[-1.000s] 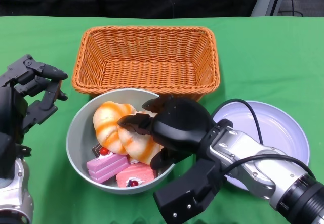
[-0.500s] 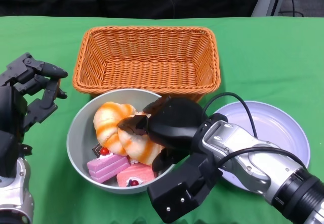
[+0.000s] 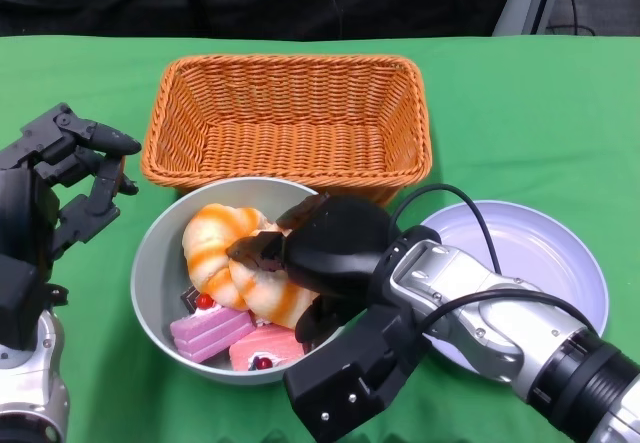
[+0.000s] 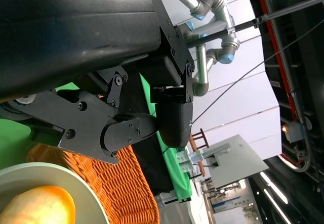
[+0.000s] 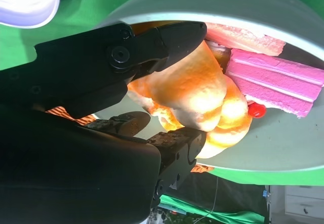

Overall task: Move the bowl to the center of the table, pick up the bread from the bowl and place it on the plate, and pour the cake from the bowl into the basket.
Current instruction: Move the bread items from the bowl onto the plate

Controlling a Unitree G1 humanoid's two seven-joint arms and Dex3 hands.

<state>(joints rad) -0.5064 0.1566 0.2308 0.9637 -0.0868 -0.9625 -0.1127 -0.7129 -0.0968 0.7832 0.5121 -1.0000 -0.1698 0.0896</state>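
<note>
A grey bowl (image 3: 150, 253) sits in front of the orange basket (image 3: 290, 113). It holds one curved, glazed bread roll (image 3: 215, 238) and pink cake slices (image 3: 210, 328). My right hand (image 3: 320, 253) reaches into the bowl from the right. In the right wrist view its fingers (image 5: 167, 37) are open on both sides of the bread roll (image 5: 187, 92), with pink cake (image 5: 273, 75) beyond it. My left hand (image 3: 65, 173) hovers left of the bowl with its fingers closed and nothing in them. The white plate (image 3: 560, 263) lies at the right with nothing on it.
The basket holds nothing and stands right behind the bowl, almost touching its rim. My right forearm and its cable cross the plate's left edge. Green cloth covers the table (image 3: 520, 103). The left wrist view shows the basket's wall (image 4: 131, 183) and the bowl's rim (image 4: 61, 176).
My right hand has turned slightly, and its fingers have stayed open around the bread roll. The left hand has barely moved.
</note>
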